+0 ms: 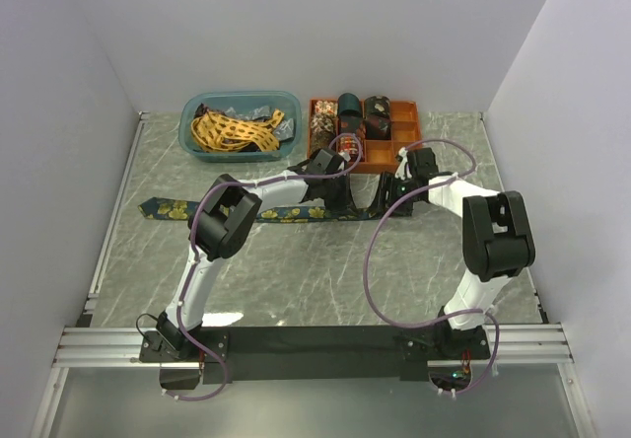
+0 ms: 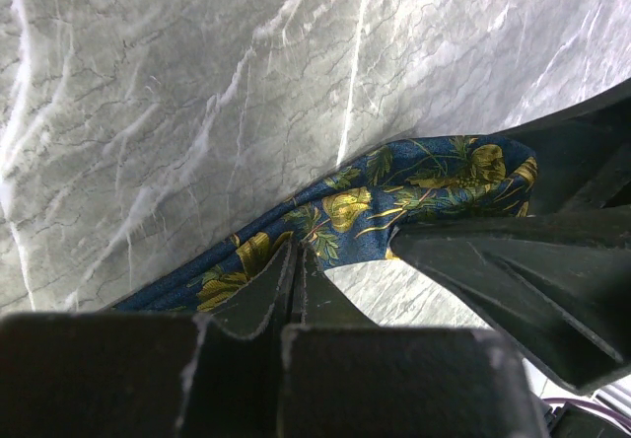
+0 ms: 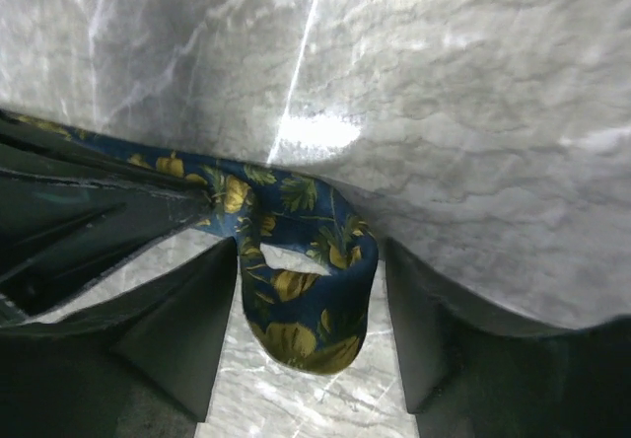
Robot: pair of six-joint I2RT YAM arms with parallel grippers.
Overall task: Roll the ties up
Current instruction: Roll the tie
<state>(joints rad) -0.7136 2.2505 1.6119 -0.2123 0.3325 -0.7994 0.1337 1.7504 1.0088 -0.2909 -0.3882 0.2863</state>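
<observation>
A dark blue tie [image 1: 197, 211] with gold flower motifs lies stretched left to right across the marble table. Its right end is curled into a loose loop [image 3: 306, 310]. My left gripper [image 1: 338, 199] is shut, its fingertips [image 2: 296, 251] pinching the tie [image 2: 394, 201] just left of the loop. My right gripper [image 1: 388, 201] stands open around the loop [image 3: 311, 295]; neither finger presses on the fabric. Both right fingers show in the left wrist view. The left gripper's dark fingers [image 3: 99, 226] meet the tie where the loop begins.
A teal bin [image 1: 195, 140] at the back holds a yellow lattice tie [image 1: 232, 129] and other fabric. Beside it an orange compartment tray [image 1: 412, 134] carries several rolled ties [image 1: 350, 112]. Purple cables [image 1: 370, 260] arc over the table.
</observation>
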